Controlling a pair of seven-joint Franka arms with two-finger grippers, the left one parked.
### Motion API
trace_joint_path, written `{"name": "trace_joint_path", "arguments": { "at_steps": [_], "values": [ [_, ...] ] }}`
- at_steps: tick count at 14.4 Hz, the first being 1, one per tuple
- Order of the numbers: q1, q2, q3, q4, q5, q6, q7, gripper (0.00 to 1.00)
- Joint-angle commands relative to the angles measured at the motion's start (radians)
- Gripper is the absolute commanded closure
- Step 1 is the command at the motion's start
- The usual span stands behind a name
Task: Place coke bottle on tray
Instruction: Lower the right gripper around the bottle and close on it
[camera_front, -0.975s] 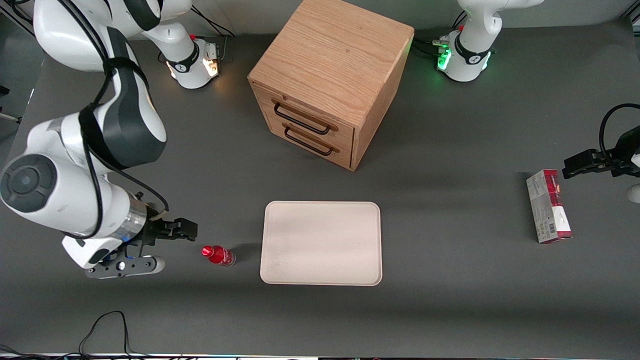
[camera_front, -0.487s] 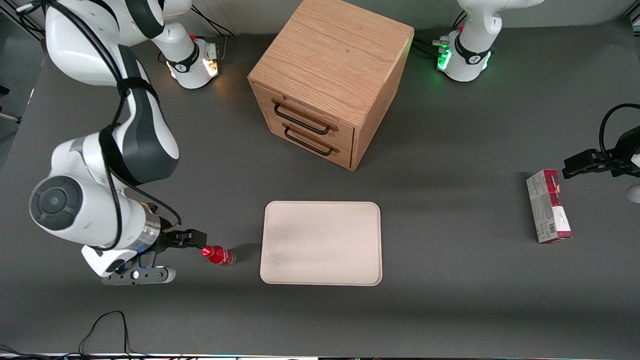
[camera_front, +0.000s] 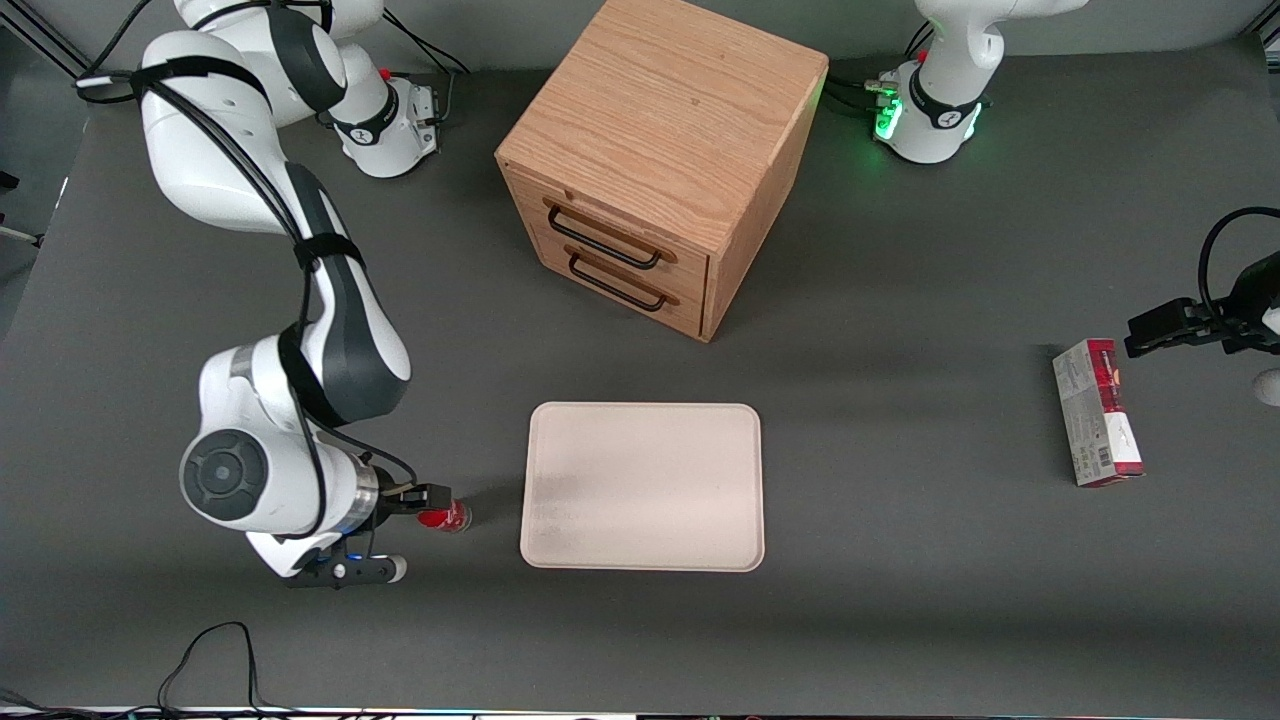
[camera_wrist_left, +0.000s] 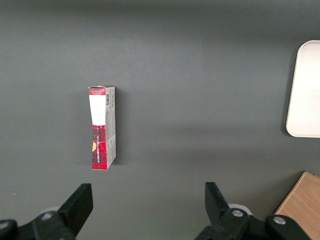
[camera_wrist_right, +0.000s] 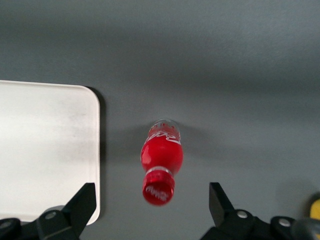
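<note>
**Counter inventory: bottle beside tray, arm above bottle**

Coke bottle (camera_front: 447, 517): small, red cap, red label, clear base. Stands upright on the dark grey counter (camera_front: 900, 600), just beside the short edge of the tray that faces the working arm's end, with a narrow strip of bare counter between them. In the right wrist view the bottle (camera_wrist_right: 161, 162) is seen from above, cap toward the camera, alone on the counter.

Tray (camera_front: 642, 486): large, flat, cream-white, rounded corners, low raised rim. Lies flat on the counter, nearer to the front camera than the cabinet. Nothing rests on it. One rounded corner and edge (camera_wrist_right: 92, 150) show in the right wrist view, apart from the bottle.

Gripper (camera_front: 425, 497): right arm's, directly above the bottle's cap end, partly covering the bottle in the front view. Jaws spread wide; in the right wrist view the two dark fingers (camera_wrist_right: 80, 202) sit well to either side of the bottle, neither touching it.

Cabinet (camera_front: 660, 160): wooden, two drawers with dark handles, both drawers closed.

Carton (camera_front: 1097, 412): red-and-white, rectangular, lying flat toward the parked arm's end of the counter, well apart from the tray; also visible in the left wrist view (camera_wrist_left: 102, 127).
</note>
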Motion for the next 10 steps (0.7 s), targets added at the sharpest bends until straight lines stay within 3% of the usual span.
{"name": "trace_joint_path", "arguments": {
  "at_steps": [1, 10],
  "values": [
    [0.002, -0.026, 0.002, -0.093, -0.002, 0.077, 0.015, 0.00],
    [-0.001, -0.113, 0.000, -0.287, -0.002, 0.208, 0.015, 0.00]
  ]
}}
